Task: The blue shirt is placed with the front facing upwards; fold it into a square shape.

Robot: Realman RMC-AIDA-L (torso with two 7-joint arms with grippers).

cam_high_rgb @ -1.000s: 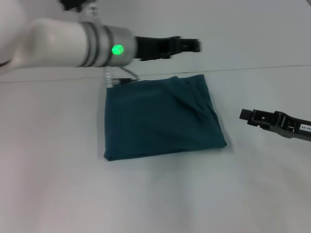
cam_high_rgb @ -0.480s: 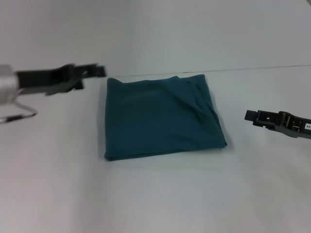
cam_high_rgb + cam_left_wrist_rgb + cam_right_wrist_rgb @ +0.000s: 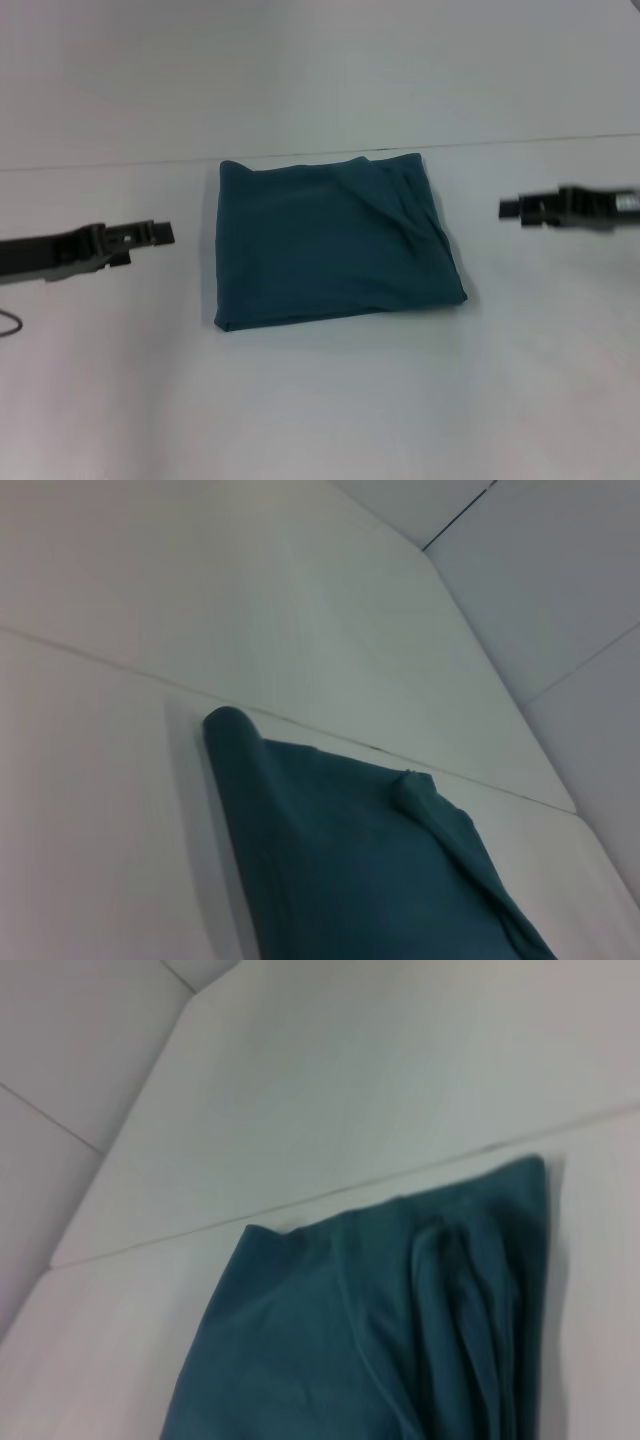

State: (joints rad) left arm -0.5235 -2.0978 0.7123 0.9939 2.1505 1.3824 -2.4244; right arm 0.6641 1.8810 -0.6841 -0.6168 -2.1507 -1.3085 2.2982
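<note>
The blue shirt (image 3: 335,245) lies folded into a roughly square teal packet in the middle of the white table (image 3: 320,400), plain side up, with a few creases along its right part. No print shows. My left gripper (image 3: 160,234) hovers to the left of the shirt, apart from it and pointing toward it. On the other side, my right gripper (image 3: 512,208) hangs off the shirt's right edge, also clear of the cloth. The left wrist view shows the shirt (image 3: 360,860) from its left side. The right wrist view shows the shirt (image 3: 350,1340) and its creased folds.
The white tabletop goes on beyond a seam, just past the shirt. Bare white tabletop surrounds the shirt on the left, right and near sides.
My left arm swung away from above the shirt's far edge, out to the left and down toward the table. The right gripper rose slightly farther back. The shirt stayed put.
</note>
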